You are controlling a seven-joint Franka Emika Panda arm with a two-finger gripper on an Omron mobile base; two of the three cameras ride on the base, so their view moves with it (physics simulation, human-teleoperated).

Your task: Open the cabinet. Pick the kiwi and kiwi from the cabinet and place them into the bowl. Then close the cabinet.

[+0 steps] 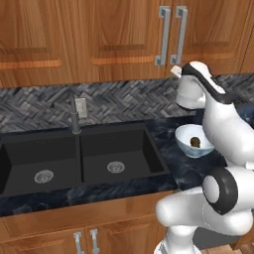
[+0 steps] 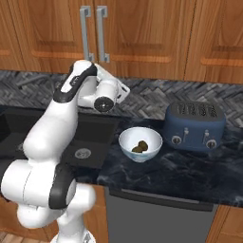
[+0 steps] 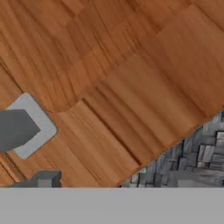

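Two closed doors of the cabinet face you, and the gripper sits just below their lower edge, close to the wood. You can't see the fingertips well enough in any view to judge the jaws by eye; they read as spread wide, and nothing shows between them. In the hand view, the wood grain of the door is right up close, with the foot of a silver bar handle at the left and a corner of the herringbone backsplash at the lower right. Below and to the right of the hand, the bowl sits on the dark counter with the kiwis inside it, touching each other. Your nearest neighbours: a blue toaster just right of the bowl, and the black double sink with its faucet to the left.
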